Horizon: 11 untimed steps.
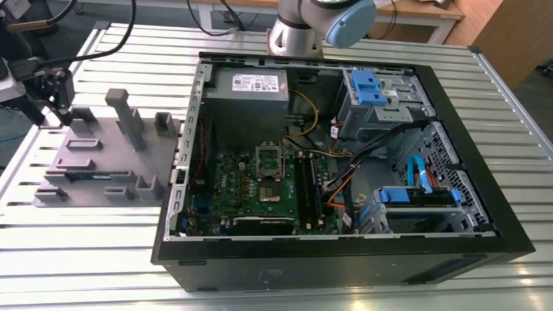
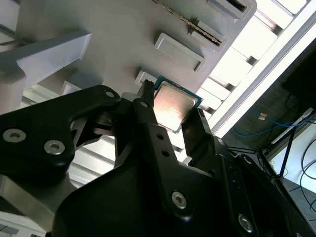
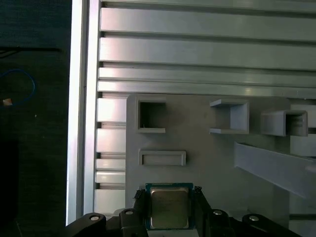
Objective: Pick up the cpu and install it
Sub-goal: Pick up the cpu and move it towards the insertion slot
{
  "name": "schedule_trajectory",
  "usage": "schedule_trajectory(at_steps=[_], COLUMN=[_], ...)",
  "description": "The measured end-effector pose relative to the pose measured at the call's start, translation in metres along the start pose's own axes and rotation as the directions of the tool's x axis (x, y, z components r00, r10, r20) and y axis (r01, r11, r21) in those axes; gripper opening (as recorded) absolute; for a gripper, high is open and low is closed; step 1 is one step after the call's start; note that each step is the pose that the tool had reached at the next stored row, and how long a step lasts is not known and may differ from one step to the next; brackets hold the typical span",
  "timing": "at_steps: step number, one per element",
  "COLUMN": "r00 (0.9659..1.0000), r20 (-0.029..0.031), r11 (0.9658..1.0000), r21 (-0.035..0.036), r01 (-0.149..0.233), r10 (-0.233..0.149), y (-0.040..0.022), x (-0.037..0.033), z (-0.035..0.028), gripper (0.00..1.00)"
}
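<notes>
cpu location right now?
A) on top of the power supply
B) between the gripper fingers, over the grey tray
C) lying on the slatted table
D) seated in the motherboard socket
B: in the first wrist view the cpu sits clamped between the fingers of the gripper, with the grey tray behind it.

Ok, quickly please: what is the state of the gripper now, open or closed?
The gripper is closed on the cpu, with one finger at each side.
</notes>
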<state>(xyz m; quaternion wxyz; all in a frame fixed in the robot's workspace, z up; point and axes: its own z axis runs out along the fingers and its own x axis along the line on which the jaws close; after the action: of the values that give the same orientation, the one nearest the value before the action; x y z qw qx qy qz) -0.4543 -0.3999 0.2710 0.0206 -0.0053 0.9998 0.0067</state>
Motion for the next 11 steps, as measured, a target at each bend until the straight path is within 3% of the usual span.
schedule_trajectory(at_steps=[11], r00=[1.0], r20=[-0.0003], r11=[1.0], r21=[0.0001], r01=[0.0], r10=[0.0], y=[0.0004], x=[-0.0013], z=[-0.033], gripper=[0.47])
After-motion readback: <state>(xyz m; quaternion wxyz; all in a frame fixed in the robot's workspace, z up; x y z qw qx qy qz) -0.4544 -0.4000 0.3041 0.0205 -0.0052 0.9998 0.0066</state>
